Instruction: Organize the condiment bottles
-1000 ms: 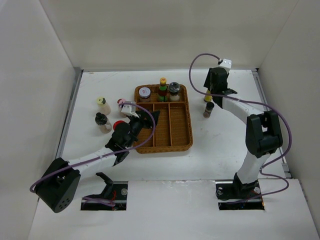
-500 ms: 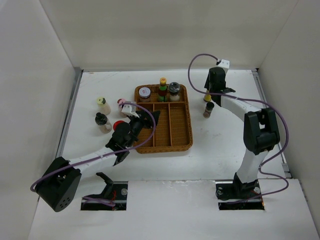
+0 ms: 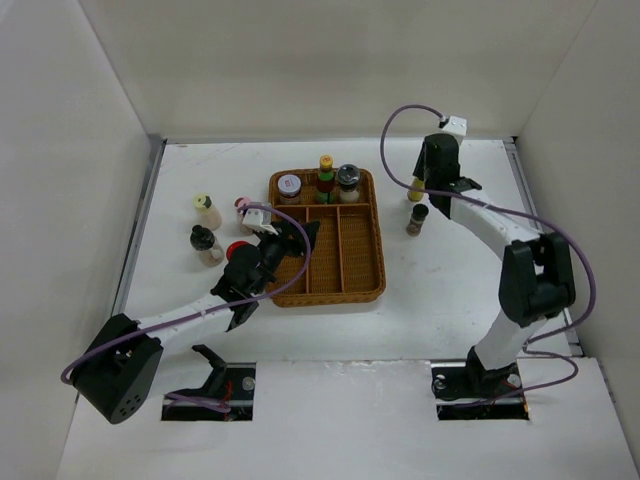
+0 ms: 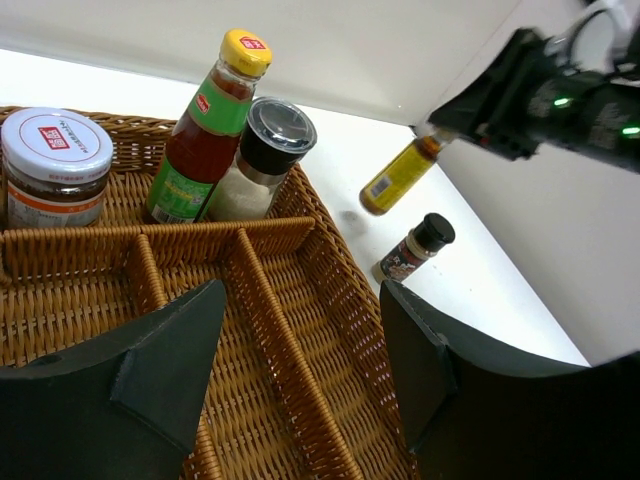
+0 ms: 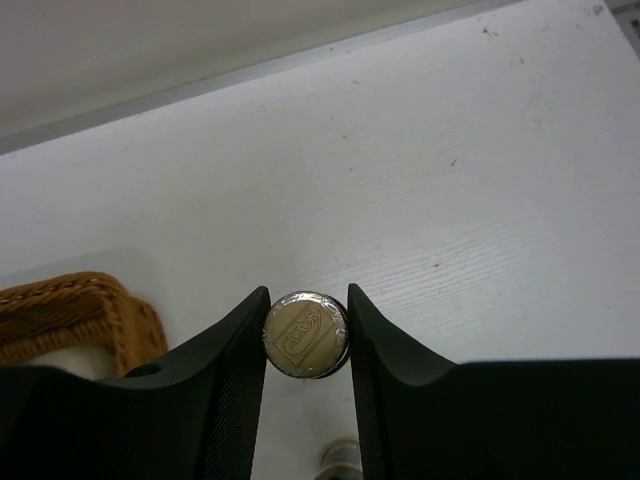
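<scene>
My right gripper [image 3: 428,182] is shut on the tan cap of a yellow oil bottle [image 5: 305,334] and holds it tilted a little above the table, right of the tray; it also shows in the left wrist view [image 4: 398,178]. A black-capped spice bottle [image 3: 417,220] stands just in front of it. My left gripper [image 4: 300,370] is open and empty over the brown wicker tray [image 3: 372,285]. A white-lidded jar [image 4: 55,165], a yellow-capped red sauce bottle [image 4: 205,125] and a grey-capped shaker [image 4: 262,155] stand in the tray's back compartments.
Left of the tray stand a cream-capped bottle [image 3: 207,211], a black-capped bottle [image 3: 205,245], a pink-capped one [image 3: 243,206] and a red-capped one [image 3: 237,250] close to my left arm. White walls enclose the table on three sides.
My right arm has shifted slightly to the right with the oil bottle in its grip. My left arm has not moved.
</scene>
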`<control>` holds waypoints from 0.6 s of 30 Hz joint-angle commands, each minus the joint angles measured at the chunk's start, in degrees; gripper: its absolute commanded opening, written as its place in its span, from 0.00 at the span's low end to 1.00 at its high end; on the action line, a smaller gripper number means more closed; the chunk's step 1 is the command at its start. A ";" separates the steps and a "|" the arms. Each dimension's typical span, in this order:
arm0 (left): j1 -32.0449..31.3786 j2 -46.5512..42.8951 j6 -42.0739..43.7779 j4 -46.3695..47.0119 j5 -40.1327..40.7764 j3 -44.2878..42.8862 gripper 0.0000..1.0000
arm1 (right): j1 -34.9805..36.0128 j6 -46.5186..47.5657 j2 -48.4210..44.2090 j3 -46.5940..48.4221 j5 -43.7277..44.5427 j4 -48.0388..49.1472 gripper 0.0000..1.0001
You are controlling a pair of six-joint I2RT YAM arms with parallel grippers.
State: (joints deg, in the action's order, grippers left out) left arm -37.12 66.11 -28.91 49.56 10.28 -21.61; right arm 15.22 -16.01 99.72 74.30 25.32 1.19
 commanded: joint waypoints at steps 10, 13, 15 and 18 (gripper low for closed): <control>0.61 -1.77 -0.45 2.30 1.14 0.51 0.62 | 11.96 0.45 -22.99 -9.52 -4.22 6.54 0.26; 0.87 -2.30 -0.45 2.29 1.32 0.69 0.63 | 15.31 0.28 -22.21 -10.67 -4.84 7.68 0.26; 1.05 -2.65 -0.45 2.29 1.67 0.86 0.63 | 16.98 -0.07 -20.19 -10.84 -5.19 8.38 0.26; 1.05 -2.56 -0.19 2.29 2.11 0.86 0.63 | 19.00 -0.78 -17.55 -11.55 -5.46 10.40 0.26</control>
State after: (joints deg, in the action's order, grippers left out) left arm -36.38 65.17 -28.91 49.54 11.55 -21.37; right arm 32.67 -15.42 80.79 62.92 21.10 4.75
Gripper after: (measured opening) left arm 0.626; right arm 0.394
